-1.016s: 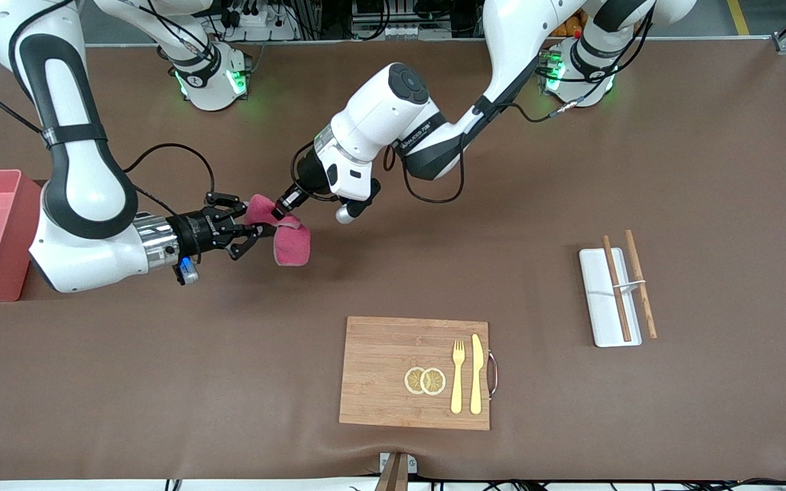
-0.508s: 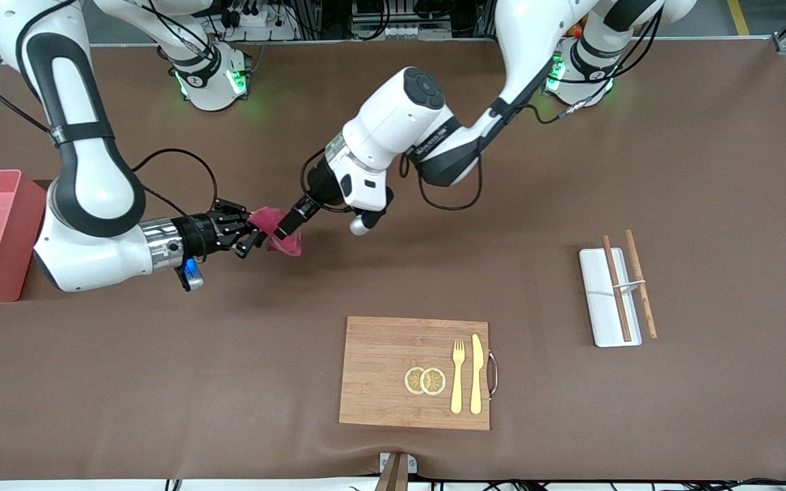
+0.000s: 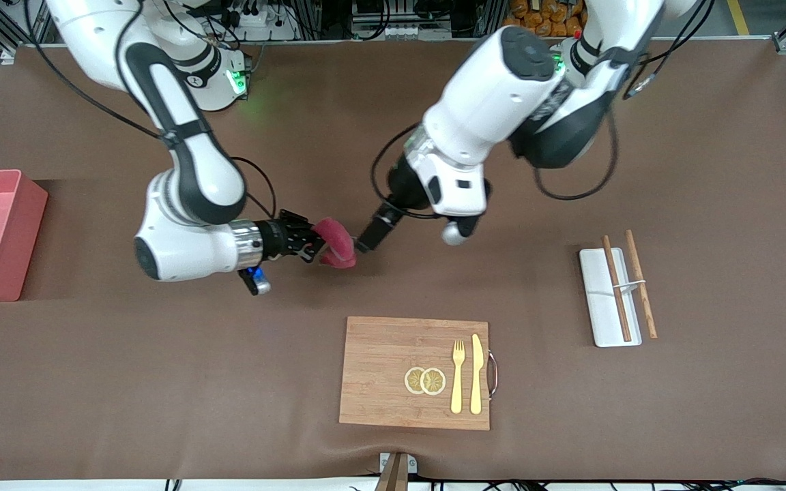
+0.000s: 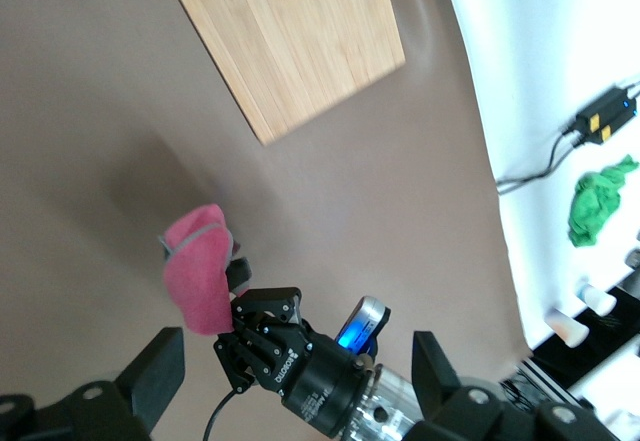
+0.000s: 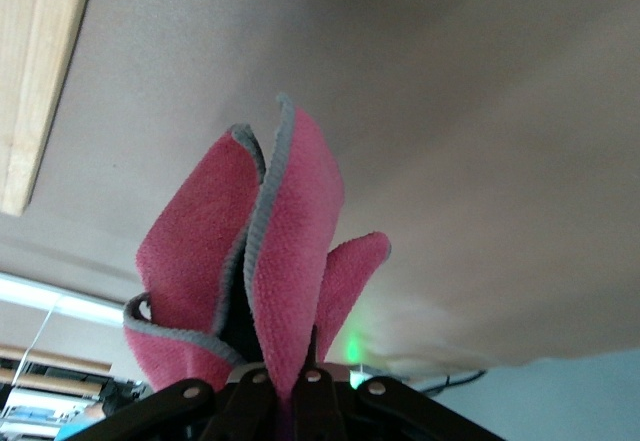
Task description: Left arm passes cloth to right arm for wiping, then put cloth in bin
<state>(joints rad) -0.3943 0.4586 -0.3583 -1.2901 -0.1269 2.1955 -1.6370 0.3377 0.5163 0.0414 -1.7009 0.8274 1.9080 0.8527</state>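
Observation:
My right gripper [image 3: 316,245] is shut on the magenta-red cloth [image 3: 337,243] and holds it over the brown table cover. The cloth is bunched and folded, and its grey stitched edge shows in the right wrist view [image 5: 280,241], pinched between the right gripper's [image 5: 300,379] fingers. My left gripper [image 3: 366,243] is open beside the cloth and holds nothing. In the left wrist view the cloth [image 4: 198,279] hangs from the right gripper [image 4: 238,286], off my left fingers [image 4: 160,366]. The salmon-pink bin [image 3: 30,211] stands at the right arm's end of the table.
A wooden cutting board [image 3: 379,372] with two lemon slices [image 3: 424,380], a fork [image 3: 458,375] and a knife [image 3: 476,374] lies nearer to the front camera than the grippers. A white tray [image 3: 601,320] with chopsticks [image 3: 617,290] lies toward the left arm's end.
The left gripper has let go of the cloth and now stands open beside it. The right gripper has shut on the cloth. Both grippers moved toward the left arm's end.

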